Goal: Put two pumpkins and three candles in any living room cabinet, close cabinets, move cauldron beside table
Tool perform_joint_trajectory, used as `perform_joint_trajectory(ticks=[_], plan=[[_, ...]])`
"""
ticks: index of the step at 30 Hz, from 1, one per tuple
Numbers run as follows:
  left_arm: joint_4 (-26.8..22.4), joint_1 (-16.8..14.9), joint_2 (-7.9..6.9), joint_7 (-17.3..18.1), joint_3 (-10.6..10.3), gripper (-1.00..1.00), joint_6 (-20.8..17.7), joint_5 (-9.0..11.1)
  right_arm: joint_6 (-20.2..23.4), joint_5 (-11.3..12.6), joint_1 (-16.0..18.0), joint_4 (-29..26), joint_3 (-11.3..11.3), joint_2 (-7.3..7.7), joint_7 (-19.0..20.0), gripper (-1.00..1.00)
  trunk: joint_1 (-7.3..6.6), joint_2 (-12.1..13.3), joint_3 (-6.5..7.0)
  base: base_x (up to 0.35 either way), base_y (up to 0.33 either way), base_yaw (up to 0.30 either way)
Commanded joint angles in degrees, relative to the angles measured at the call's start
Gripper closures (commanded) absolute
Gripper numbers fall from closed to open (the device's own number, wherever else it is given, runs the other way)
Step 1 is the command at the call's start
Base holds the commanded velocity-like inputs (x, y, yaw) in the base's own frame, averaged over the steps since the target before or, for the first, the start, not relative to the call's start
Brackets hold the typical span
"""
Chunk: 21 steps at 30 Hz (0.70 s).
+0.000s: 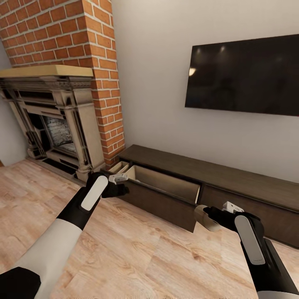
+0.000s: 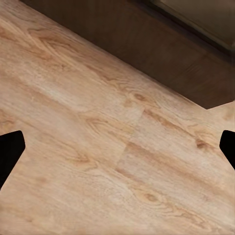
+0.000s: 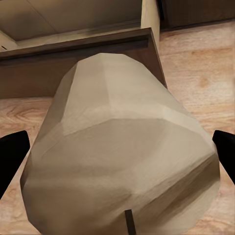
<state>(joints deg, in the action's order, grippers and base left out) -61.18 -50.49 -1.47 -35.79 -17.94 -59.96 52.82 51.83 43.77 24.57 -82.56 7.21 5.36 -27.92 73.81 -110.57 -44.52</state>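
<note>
Against the wall, largest first:
Room: brick chimney (image 1: pixel 62 33) with a stone fireplace (image 1: pixel 54 120) at the left, a dark television (image 1: pixel 245 74) on the pale wall at the right, wood floor (image 1: pixel 137 257) below.
Cabinet (image 1: pixel 232 182): long, low and dark brown under the television; its left drawer (image 1: pixel 166 189) is pulled out over the floor, pale inside, with nothing seen in it.
Left arm: reaches toward the drawer's left end; the left gripper (image 1: pixel 118 180) hangs just beside that corner. In its wrist view the fingertips (image 2: pixel 11 149) sit far apart at the picture's edges, floor between them, holding nothing.
Right arm: the right gripper (image 1: pixel 209 216) is just off the drawer's right front corner.
Candle (image 3: pixel 122 161): a stubby tan cylinder clamped between the right fingers (image 3: pixel 12 159), outside the drawer.
</note>
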Motion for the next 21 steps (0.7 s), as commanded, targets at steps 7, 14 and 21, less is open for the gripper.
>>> perform_joint_trajectory(ticks=[7, 14, 21], plan=[[-2.23, -0.05, -1.18, -0.57, -0.32, -1.0, -0.04, 0.61, 0.12, 0.66, 0.04, -0.06, 0.03, 0.01, -0.56, 1.0, -0.01, -0.03, -0.72, 0.004, 0.015, 0.0], [-2.71, -0.05, -2.17, -0.52, -0.27, -1.0, -0.04, 0.67, 0.05, 0.78, 0.04, -0.06, 0.16, 0.0, -0.48, 1.0, -0.01, -0.03, -1.05, 0.1, 0.204, -0.002], [-2.81, -0.04, -2.79, -0.51, -0.28, -1.0, -0.04, 2.3, 0.03, 0.79, 0.04, -0.06, 0.19, 0.0, -0.47, 1.0, -0.01, -0.03, -1.09, 0.121, 0.296, -0.183]])
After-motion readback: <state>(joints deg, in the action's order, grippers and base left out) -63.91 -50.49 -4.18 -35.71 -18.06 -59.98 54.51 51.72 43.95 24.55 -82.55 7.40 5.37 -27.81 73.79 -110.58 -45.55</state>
